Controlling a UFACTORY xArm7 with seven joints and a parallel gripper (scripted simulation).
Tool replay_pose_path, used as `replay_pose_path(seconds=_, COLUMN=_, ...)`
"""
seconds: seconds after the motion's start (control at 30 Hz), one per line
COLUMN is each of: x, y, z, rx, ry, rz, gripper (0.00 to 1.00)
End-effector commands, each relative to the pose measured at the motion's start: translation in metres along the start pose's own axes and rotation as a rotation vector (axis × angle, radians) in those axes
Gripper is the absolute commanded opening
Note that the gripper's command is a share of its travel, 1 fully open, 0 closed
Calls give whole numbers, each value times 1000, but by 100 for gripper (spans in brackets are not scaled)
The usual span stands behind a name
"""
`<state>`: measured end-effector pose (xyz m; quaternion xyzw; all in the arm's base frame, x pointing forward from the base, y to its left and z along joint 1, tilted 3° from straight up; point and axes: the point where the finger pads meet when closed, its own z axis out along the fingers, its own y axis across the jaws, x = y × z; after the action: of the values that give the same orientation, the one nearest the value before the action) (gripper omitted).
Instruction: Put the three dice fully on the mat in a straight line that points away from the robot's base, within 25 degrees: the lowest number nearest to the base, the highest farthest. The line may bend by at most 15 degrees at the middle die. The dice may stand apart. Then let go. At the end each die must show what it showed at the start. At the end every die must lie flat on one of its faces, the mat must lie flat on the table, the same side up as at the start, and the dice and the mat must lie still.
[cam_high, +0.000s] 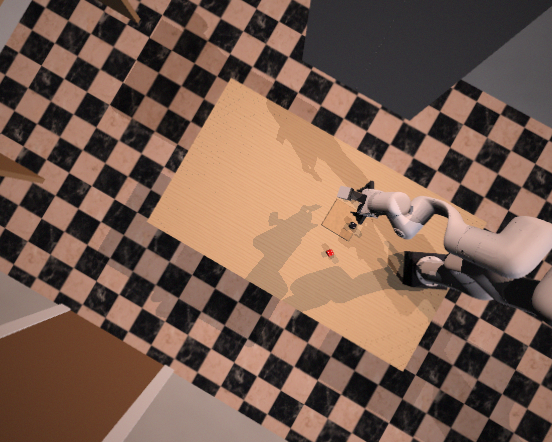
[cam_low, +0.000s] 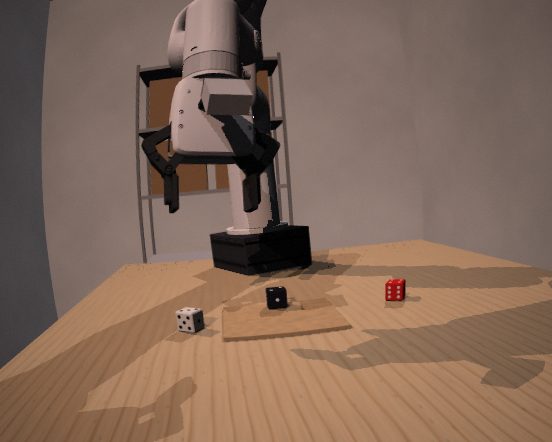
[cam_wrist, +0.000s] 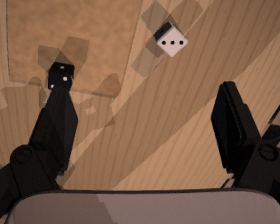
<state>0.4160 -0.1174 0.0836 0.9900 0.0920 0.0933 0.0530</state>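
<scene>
My gripper (cam_high: 363, 201) (cam_low: 212, 207) (cam_wrist: 143, 100) is open and empty, high above the table. The white die (cam_low: 189, 320) (cam_wrist: 172, 41) lies on the table beside the mat (cam_high: 332, 220) (cam_low: 285, 325) (cam_wrist: 100, 25); its top shows three pips. The arm hides it in the top view. The black die (cam_high: 352, 225) (cam_low: 276, 297) (cam_wrist: 61, 75) sits on the mat near its base-side edge, its top seemingly two; in the wrist view it is just beyond the left fingertip. The red die (cam_high: 330, 253) (cam_low: 395, 290) lies on the table on the mat's other side, its top unclear, outside the wrist view.
The wooden table (cam_high: 225, 150) (cam_low: 225, 390) carries the dice and mat. The robot's black base (cam_high: 409, 269) (cam_low: 260, 250) stands behind them at the table's far end in the exterior view. A shelf rack (cam_low: 140, 165) stands behind the base. Arm shadows cross the table.
</scene>
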Motion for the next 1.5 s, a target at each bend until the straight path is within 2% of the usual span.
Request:
replay_pose_path(seconds=0.0, x=3, y=6, z=8, rx=96, ry=-94, rz=-107, gripper=100)
replay_pose_path(seconds=0.33, x=1, y=13, z=14, rx=103, ry=-98, rz=-248, gripper=100)
replay_pose_path(seconds=0.57, x=-3, y=21, z=24, rx=113, ry=-107, rz=-425, gripper=100)
replay_pose_path(seconds=0.67, x=-3, y=21, z=24, rx=113, ry=-107, rz=-431, gripper=100)
replay_pose_path(seconds=0.77, x=-7, y=27, z=32, rx=122, ry=-115, rz=-562, gripper=100)
replay_pose_path(seconds=1.0, x=-12, y=34, z=41, rx=134, ry=-127, rz=-715, gripper=100)
replay_pose_path(seconds=1.3, x=-14, y=36, z=44, rx=138, ry=-131, rz=-758, gripper=100)
replay_pose_path(seconds=1.33, x=-14, y=36, z=44, rx=138, ry=-131, rz=-758, gripper=42)
replay_pose_path(seconds=1.47, x=-14, y=36, z=44, rx=138, ry=-131, rz=-758, gripper=42)
